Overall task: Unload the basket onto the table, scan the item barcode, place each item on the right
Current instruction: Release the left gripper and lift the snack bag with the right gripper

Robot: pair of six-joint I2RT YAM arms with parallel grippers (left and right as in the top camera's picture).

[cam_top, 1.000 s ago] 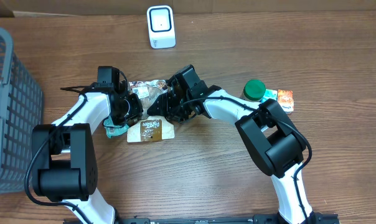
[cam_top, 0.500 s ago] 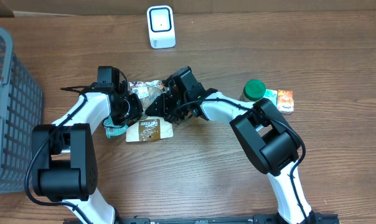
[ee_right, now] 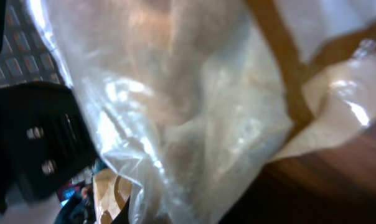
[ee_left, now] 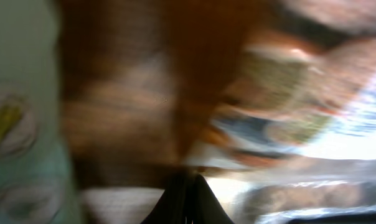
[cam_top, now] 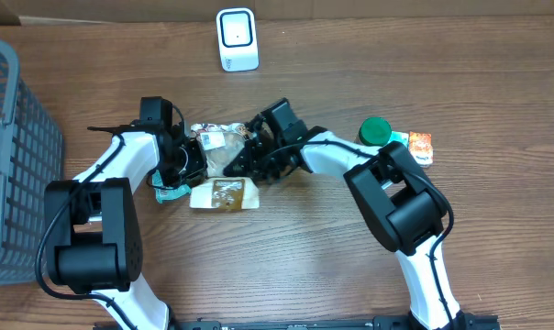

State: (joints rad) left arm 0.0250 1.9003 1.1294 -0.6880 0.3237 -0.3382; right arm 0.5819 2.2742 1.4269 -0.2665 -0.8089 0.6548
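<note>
Snack bag (cam_top: 217, 139) looked light, crinkly and slippery, so pinch a seam edge. Left gripper (cam_top: 196, 156) fingers were together. Right gripper (cam_top: 242, 158) fingers: couldn't tell.

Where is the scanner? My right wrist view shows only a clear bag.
Observer: In the overhead view the scanner stands at the far side, well apart from the bag.
Reviewer: Is the left arm at the bag too?
Observer: Yes. The left jaws are shut at the bag's left end, though I cannot tell whether they grip it.
Reviewer: Anything else to the left?
Observer: A gray basket sits at the far left, away from both arms.
</note>
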